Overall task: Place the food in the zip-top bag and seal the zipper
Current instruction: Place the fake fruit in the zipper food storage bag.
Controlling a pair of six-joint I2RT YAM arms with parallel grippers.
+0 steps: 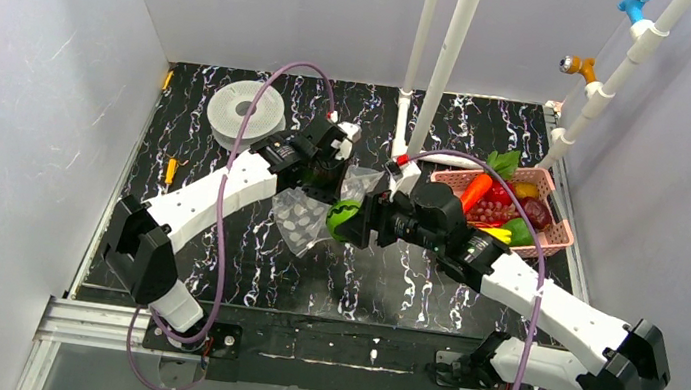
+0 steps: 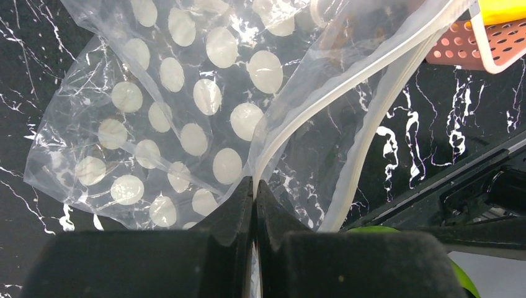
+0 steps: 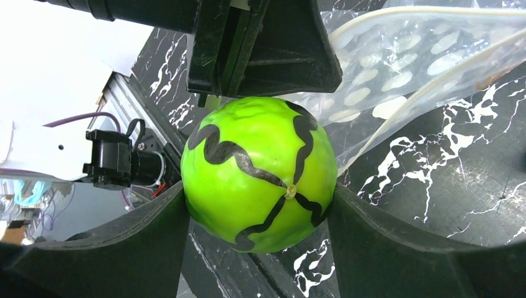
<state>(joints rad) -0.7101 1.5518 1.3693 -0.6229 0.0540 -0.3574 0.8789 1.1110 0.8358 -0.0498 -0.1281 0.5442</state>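
left gripper [image 2: 254, 205]: fingers pressed together on a fold of the zip-top bag [image 2: 180, 118], just beside the zipper [image 2: 372, 68]. the bag hangs from this pinch, its dotted body slumping onto the black marbled table [image 1: 391, 282] near the middle. the two zipper strips run apart from the pinch, so the mouth is parted.

right gripper [image 3: 260, 205]: jaws spread wide and clamped on a green melon toy [image 3: 259, 174] with black wavy stripes. it is held off the table, just beside the bag mouth and not inside it.

in the way: in the right wrist view the left gripper's black body sits directly over the melon, close against it; cannot tell if they touch. the open mouth lies off to one side of it.

around: the other food [image 1: 499, 207] is piled in the pink basket [image 1: 557, 241] at the right edge, behind the right arm. a grey-white spool [image 1: 244, 113] lies far left. white pipes [image 1: 444, 67] rise from the back of the table between the two arms.
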